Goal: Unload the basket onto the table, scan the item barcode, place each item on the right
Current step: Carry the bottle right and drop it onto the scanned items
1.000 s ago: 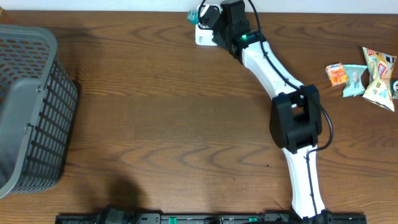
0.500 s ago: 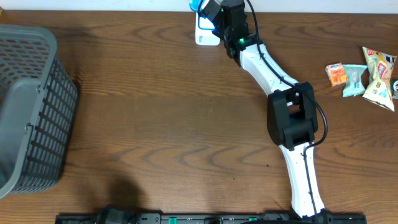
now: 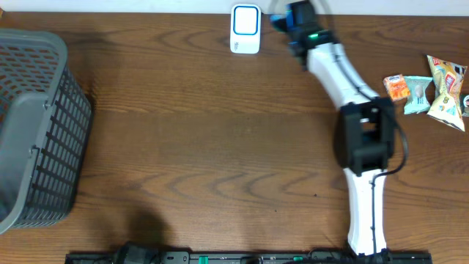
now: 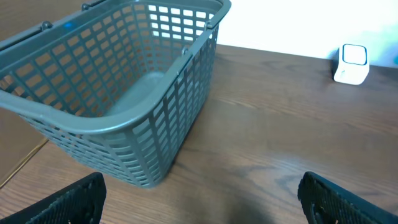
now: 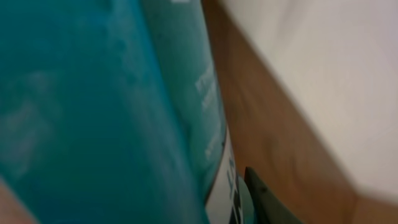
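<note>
I'm seeing wooden table (image 3: 205, 147) carrying three things: grey basket (image 3: 69, 125) sitting at left edge, white scanner (image 3: 245, 29) lying at far edge near centre, snack packets (image 3: 445, 92) lying clustered at right edge, well apart from scanner.

No lettering can be read anywhere. Print on the teal packet (image 5: 93, 112) is blurred. The snack packets (image 3: 447, 88), right of frame, show markings too small to read.

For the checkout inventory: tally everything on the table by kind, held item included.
Basket: 1
Scanner: 1
Teal item in the right arm's fingers: 1
Snack packets that can be told apart, orange, pale teal, yellow, dark: 4
Total: 7
</note>
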### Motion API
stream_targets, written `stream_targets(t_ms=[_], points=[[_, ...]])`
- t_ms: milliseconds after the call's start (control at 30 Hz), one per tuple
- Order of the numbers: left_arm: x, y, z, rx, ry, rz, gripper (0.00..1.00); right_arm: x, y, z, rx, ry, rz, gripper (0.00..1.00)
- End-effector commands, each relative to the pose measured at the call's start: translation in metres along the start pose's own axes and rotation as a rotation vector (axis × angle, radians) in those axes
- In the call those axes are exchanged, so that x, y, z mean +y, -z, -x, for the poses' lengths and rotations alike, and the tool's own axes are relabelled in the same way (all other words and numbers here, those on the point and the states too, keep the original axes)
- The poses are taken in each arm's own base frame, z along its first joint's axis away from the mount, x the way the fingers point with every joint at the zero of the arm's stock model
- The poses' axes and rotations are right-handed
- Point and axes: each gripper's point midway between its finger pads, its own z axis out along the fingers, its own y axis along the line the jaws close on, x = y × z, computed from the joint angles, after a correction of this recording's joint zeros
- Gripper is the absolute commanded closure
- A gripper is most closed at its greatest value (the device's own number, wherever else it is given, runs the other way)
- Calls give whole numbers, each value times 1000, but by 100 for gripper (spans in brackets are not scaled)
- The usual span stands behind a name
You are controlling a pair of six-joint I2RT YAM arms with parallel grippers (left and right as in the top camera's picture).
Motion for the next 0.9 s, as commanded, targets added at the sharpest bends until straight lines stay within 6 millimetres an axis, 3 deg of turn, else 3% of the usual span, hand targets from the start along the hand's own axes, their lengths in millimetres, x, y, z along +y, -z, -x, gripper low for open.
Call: stream_targets(t_ms=[0,267,367,433,467,533,567,633,733,867], points=[[5,0,-16,68,-56,21,2,-64,-9,-55,62,-275,9,99],[5,0,-16,68,-56,21,2,-100,-53,-163,211,-495,2,99],[5,0,-16,68,-56,21,3,-108,-61,-192,246,-601,-11,99],[5,0,-16,68,-56,21,2,-113,-65,-212,272,-704,-13,90],[5,0,-16,68,-56,21,2,-119,-65,-224,291,-759,-28,73],[5,0,-16,68,-56,21,2,-127,-64,-239,319,-822,-61,53],[5,0,-16,68,-56,21,2,-136,-61,-253,354,-867,-98,36],[5,0,-16,68,-56,21,2,-146,-54,-262,380,-893,-123,1],[5,0,-16,68,-56,21,2,-168,-32,-255,355,-980,-154,1],[5,0,-16,68,-56,21,2,-209,28,-209,182,-1052,-148,1]])
